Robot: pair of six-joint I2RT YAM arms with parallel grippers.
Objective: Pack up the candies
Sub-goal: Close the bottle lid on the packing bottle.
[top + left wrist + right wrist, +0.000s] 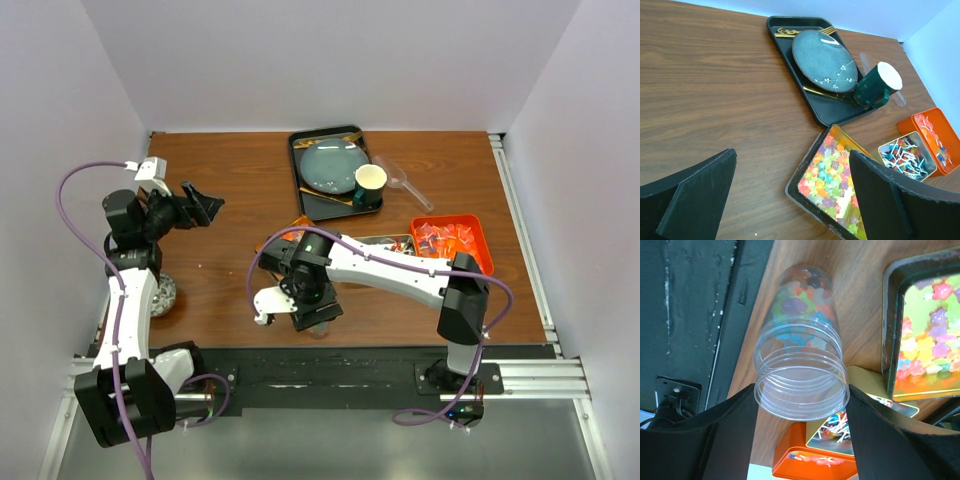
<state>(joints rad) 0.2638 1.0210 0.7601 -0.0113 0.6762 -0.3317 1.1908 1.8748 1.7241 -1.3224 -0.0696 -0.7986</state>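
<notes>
Right pincer (801, 407) clamped on the threaded neck of the clear jar (800, 340), gripping from both sides with the mouth up toward the wrist. Sensible, I'd say, since it keeps the candies (800, 295) heaped in its bottom from spilling. The jar is right at the near edge of the surface (230, 270), black rail (330, 365) just beyond, so little margin there. More candies fill the open tin (888, 315) beside it. Left pincer (792, 170) spread wide, holding nothing, over bare wood, well apart with room to swing in.
</notes>
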